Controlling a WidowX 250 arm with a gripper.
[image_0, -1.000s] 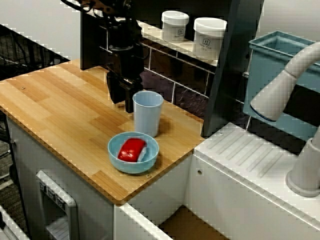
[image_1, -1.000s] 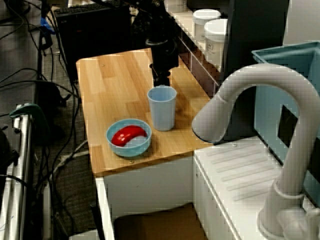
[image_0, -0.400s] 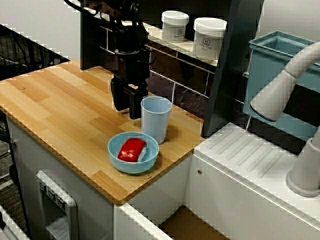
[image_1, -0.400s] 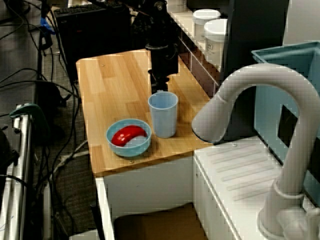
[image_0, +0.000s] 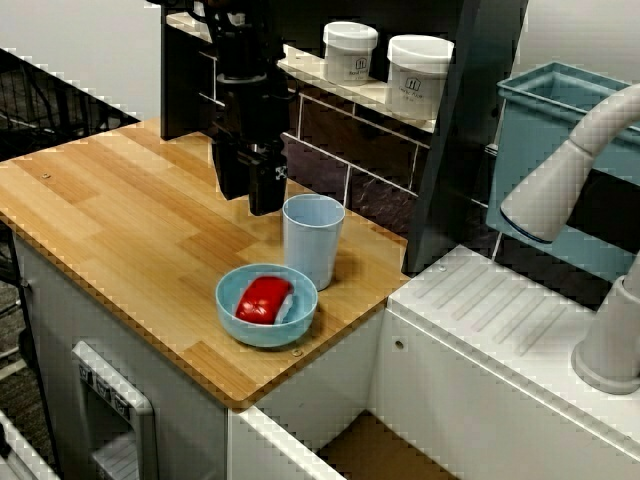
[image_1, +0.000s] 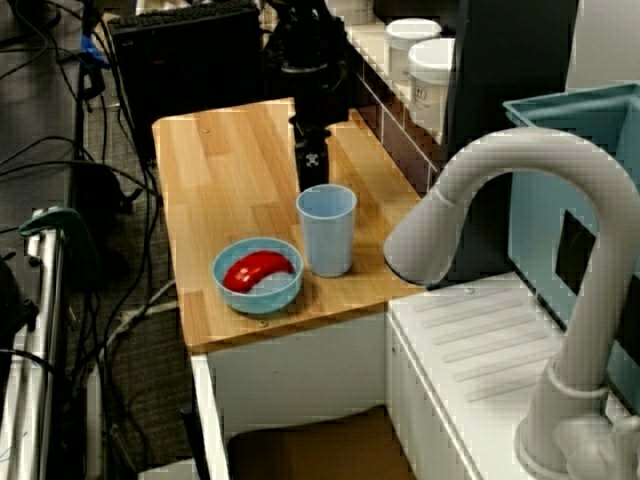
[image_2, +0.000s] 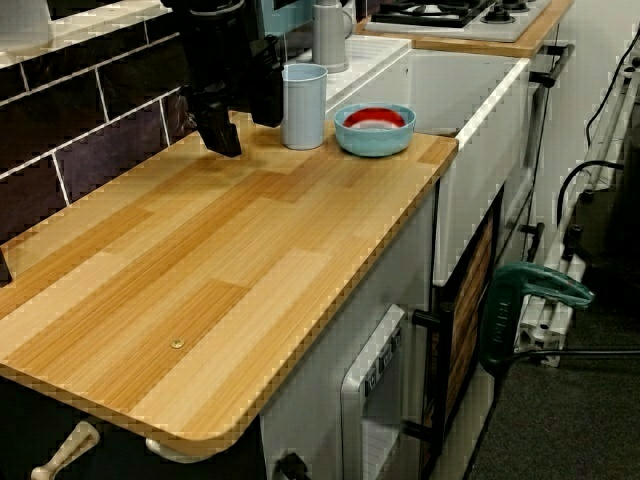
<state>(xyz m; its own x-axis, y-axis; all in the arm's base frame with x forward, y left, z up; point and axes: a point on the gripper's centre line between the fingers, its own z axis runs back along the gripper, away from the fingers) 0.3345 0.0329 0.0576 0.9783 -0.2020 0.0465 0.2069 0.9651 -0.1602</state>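
My black gripper (image_0: 250, 190) hangs open just above the wooden counter (image_0: 120, 210), with nothing between its fingers. It is a little to the left of and behind a light blue cup (image_0: 313, 240), which stands upright and apart from it. In front of the cup sits a light blue bowl (image_0: 262, 335) with a red object (image_0: 263, 298) in it. The view from the sink side shows the gripper (image_1: 312, 170) behind the cup (image_1: 326, 230), with the bowl (image_1: 255, 297) to the cup's left. Along the counter, the gripper (image_2: 245, 120) is beside the cup (image_2: 303, 105), and the bowl (image_2: 374, 143) lies beyond.
Two white jars (image_0: 350, 50) (image_0: 418, 62) stand on a shelf over the dark tiled wall behind the counter. A dark upright panel (image_0: 450, 140) rises right of the cup. Further right are a white drainboard (image_0: 500, 320), a grey faucet (image_0: 570, 170) and a teal bin (image_0: 560, 120).
The cup has shifted slightly to the right. The gripper has since risen and drawn back left, away from the cup. The bowl has not moved.
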